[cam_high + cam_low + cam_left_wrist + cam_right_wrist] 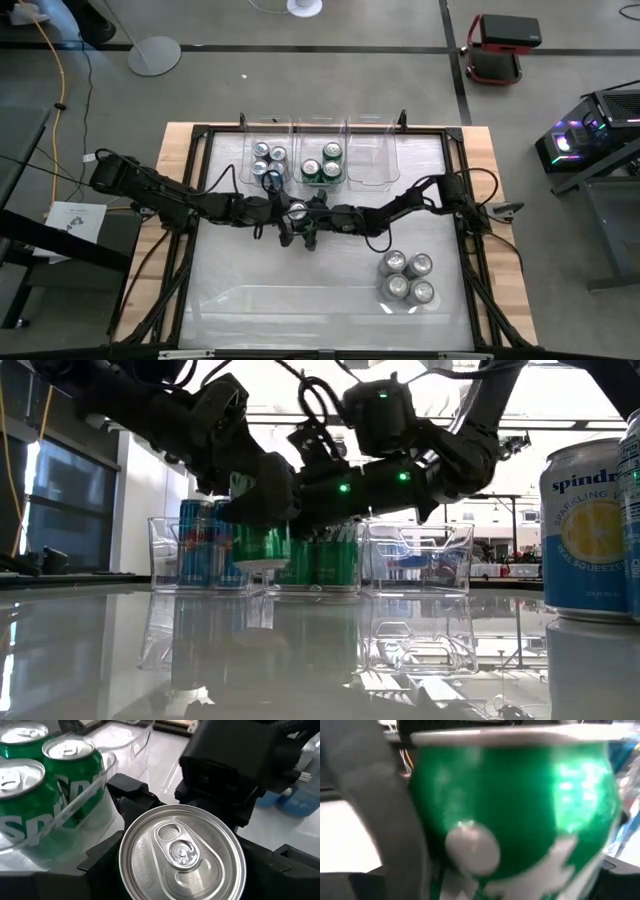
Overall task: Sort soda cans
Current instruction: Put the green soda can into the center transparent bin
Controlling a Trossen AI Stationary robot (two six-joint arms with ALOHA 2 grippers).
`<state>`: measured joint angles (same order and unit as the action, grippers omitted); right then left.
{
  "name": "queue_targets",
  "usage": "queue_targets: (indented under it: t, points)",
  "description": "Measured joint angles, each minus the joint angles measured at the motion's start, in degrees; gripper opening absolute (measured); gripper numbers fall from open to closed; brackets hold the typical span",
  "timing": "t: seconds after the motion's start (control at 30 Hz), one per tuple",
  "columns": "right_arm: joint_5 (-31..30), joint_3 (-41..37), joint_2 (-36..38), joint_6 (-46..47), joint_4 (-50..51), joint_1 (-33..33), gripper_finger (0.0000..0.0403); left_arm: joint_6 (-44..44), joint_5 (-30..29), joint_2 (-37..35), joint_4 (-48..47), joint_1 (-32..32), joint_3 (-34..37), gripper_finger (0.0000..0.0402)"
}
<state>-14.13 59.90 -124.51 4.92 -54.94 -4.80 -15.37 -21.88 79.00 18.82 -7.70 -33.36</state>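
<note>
Four silver cans (405, 277) stand close together on the white table (250, 290). They are well in front of the middle bin (322, 182) and off to its right. In the low view one of them (590, 530) looks big, with a yellow lemon picture on its side.

Between those cans and the middle bin, the two dark arms meet. They meet just in front of the middle bin. The left gripper (292, 216) comes in from the left. The right gripper (312, 215) comes in from the right. Both grippers hold one green can (297, 210) between them. The left gripper's fingers (100, 862) sit on both sides of the can's shiny top (182, 852). The right wrist view is almost filled by the can's green side (520, 805), pressed in close. The can stands upright, and the low view shows it (262, 545) up in the air, above the table.

The middle bin is clear plastic. Three green cans (324, 162) stand inside it. Just left of the middle bin is another clear bin (250, 158) with blue cans (268, 156) inside. Just right of the middle bin is a third clear bin (372, 180).
</note>
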Motion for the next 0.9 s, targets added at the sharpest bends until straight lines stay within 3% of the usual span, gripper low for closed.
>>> queue_targets:
  t: [0.17,0.43,0.6,0.9]
  points:
    - [1.25,5.27,0.00,1.61,12.62,0.57,0.0312,0.94,-0.30,0.00,-2.64,0.00,0.15,0.0293]
    - [1.86,14.82,-0.17,1.04,39.16,0.69,0.0375,0.92,-1.53,-0.04,-6.56,0.04,0.30,0.0293]
    - [2.46,16.92,1.22,-1.04,50.57,0.49,0.0389,0.00,-1.86,-0.25,-9.12,0.10,0.11,0.0292]
    - [-8.54,16.10,8.56,-4.70,70.23,-2.65,0.0390,-0.42,-3.07,-2.53,-13.43,0.26,0.02,0.0292]
